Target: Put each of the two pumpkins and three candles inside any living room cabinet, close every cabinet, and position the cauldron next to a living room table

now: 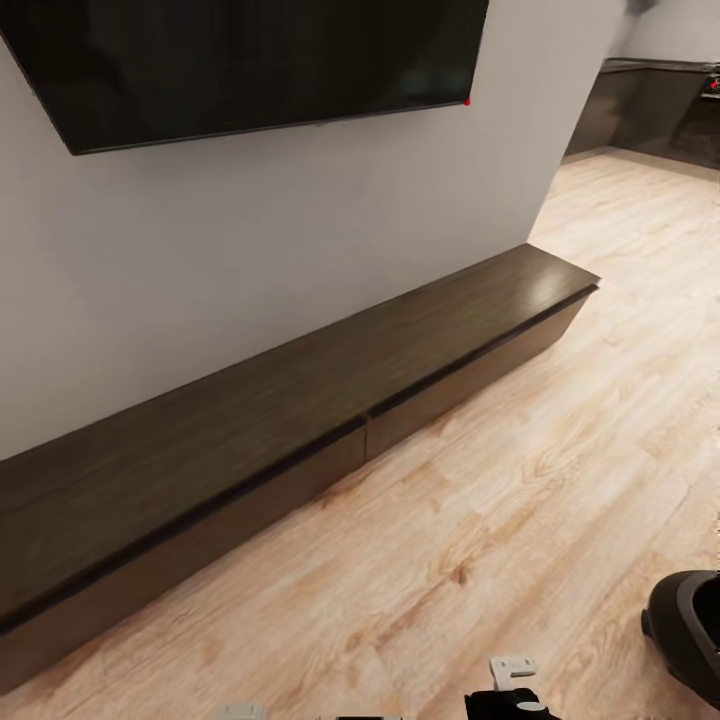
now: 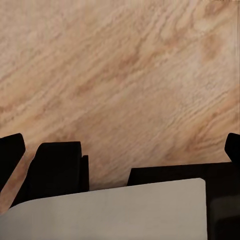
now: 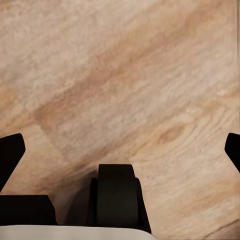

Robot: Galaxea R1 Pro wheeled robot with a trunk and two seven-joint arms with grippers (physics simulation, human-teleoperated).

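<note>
Meanwhile both sets of fingers (image 2: 12,150) (image 3: 12,150) spread wide and empty above floor (image 1: 560,480), cabinet (image 1: 300,400) ahead, cauldron (image 1: 690,630) rightward.

Matt dark-wood cabinet (image 1: 300,400), pale grained wood floor (image 1: 520,520)

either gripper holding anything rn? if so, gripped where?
Nothing held. Left gripper and right gripper both have fingers spread wide, with bare wood floor between them.
</note>
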